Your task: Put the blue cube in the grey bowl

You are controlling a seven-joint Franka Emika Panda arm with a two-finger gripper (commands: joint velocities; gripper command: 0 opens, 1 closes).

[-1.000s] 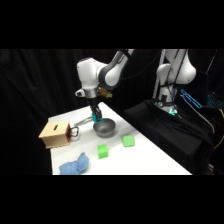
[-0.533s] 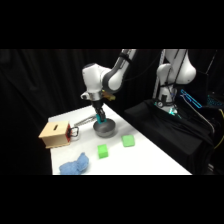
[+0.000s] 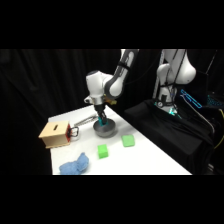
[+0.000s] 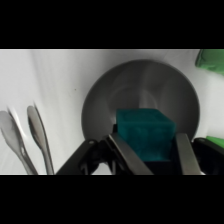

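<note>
Blue cube [image 4: 146,133] clamped between gripper [image 4: 147,150] fingers, directly above grey bowl [image 4: 100,100]; tongs [image 4: 30,140] at nine o'clock.

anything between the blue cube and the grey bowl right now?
Nothing visible. The gripper holds the blue cube directly over the grey bowl, whose inside looks empty. The metal tongs lie outside the rim, off to one side.

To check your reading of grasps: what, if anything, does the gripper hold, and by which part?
The gripper holds the blue cube by two opposite side faces, above the grey bowl.
</note>
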